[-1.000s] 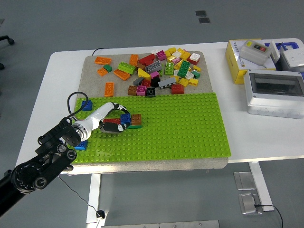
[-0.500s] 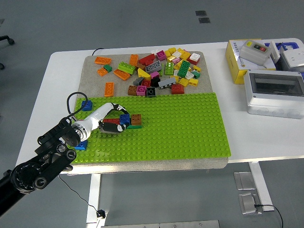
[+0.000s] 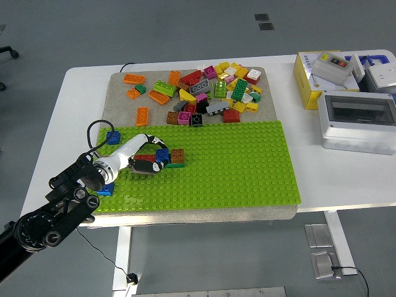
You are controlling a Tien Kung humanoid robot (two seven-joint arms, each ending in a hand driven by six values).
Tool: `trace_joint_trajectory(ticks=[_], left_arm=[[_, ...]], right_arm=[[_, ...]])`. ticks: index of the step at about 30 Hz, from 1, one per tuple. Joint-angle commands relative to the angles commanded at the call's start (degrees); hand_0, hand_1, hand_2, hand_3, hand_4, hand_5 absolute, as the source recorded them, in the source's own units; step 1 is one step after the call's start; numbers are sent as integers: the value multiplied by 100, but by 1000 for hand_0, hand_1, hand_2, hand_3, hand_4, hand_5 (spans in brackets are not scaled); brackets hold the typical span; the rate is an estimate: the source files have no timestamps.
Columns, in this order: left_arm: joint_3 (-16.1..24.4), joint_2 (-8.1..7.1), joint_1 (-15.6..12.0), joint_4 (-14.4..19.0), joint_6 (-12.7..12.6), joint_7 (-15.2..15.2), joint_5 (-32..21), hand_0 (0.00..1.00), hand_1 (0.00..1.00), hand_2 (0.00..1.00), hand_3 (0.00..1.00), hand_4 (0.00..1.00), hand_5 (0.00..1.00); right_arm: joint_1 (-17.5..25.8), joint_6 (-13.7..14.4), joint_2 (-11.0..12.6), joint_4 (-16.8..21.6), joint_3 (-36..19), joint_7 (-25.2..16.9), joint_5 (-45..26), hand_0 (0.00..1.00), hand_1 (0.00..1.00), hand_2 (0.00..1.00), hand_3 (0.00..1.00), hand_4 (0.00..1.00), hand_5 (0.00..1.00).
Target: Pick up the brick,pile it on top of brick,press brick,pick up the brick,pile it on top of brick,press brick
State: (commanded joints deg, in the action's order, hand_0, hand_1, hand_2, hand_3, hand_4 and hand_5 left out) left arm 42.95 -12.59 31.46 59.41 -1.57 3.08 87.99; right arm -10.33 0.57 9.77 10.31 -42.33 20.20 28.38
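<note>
The left hand point(image 3: 147, 162) reaches in over the left part of the green baseplate point(image 3: 235, 167), its fingers curled down around a small cluster of bricks standing on the plate. Within that cluster a blue brick point(image 3: 163, 154) sits just under the fingertips, a brown brick point(image 3: 177, 156) touches it on the side away from the hand, and a red brick point(image 3: 146, 158) lies low against the plate under the palm. The hand appears closed on the blue brick, though the fingers hide how firmly it is held. The black arm point(image 3: 52, 216) runs from the hand back past the baseplate's near left corner. A loose blue brick point(image 3: 112, 137) lies on the baseplate's far left corner, and another blue piece point(image 3: 105, 189) shows beside the wrist at the plate's left edge. Beyond the baseplate's far edge, on a tan mat point(image 3: 120, 105), lies a heap of mixed bricks point(image 3: 213, 90), with a few orange bricks point(image 3: 134, 79) apart toward the mat's left. To the right of the baseplate, on the white table point(image 3: 346, 179), stand a grey box point(image 3: 357, 120) and a yellow box point(image 3: 309, 77)
</note>
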Motion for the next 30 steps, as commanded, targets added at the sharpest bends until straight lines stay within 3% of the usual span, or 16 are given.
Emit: trace_joint_trajectory(ticks=[21,30], left_arm=[[-14,-1,13,0,-39,5,24,998,943,917,709,645,181],[-8,-4,21,16,100,60,36,998,944,919,711,671,197]], right_arm=[[-3,-3,-2,0,-36,4,37,730,663,645,837,650,998],[-9,-2,2,0,-45,3,30,729,662,645,837,649,998]])
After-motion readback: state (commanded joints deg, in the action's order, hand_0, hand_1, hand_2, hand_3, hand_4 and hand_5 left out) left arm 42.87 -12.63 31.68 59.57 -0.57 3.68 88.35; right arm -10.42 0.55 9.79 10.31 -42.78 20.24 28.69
